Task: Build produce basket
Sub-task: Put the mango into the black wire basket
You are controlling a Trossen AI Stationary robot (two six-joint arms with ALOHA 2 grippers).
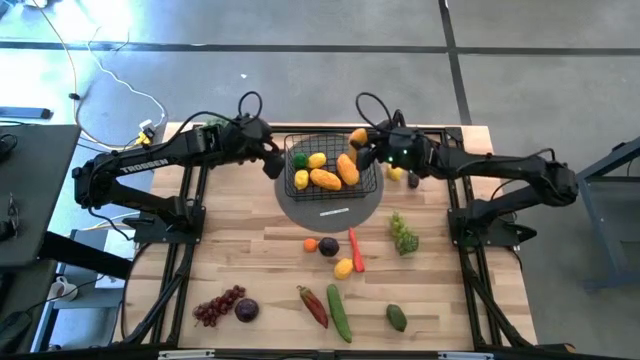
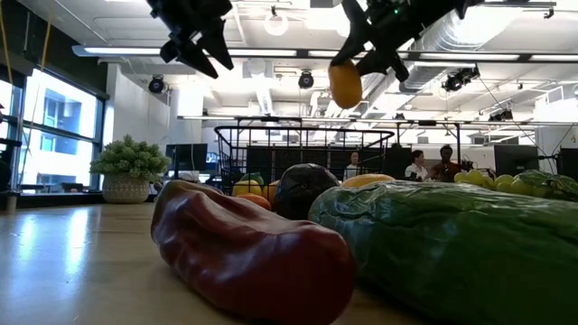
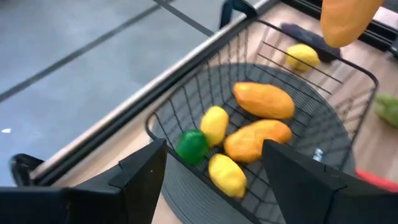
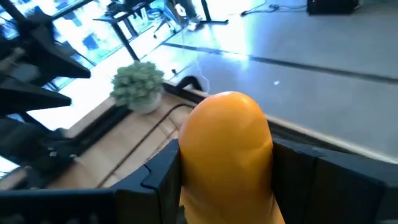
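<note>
The basket (image 1: 333, 170) sits on a round disc (image 1: 330, 208) at the tabletop's (image 1: 250, 260) far edge, several produce pieces (image 1: 325, 179) inside. The left gripper (image 1: 272, 160) hangs beside it; the right gripper (image 1: 362, 150) (holding a mango (image 1: 358, 136)) is opposite.

We see black grid-mesh basket (image 1: 333, 170) on grey disc (image 1: 330, 207); inside, orange mangoes (image 3: 263, 101), yellow lemons (image 3: 214, 123), green fruit (image 3: 191, 144). We note orange mango (image 4: 227, 149) between dark right gripper (image 4: 227, 171) fingers; red chilli (image 1: 355, 248); purple grapes (image 1: 218, 305).
</note>
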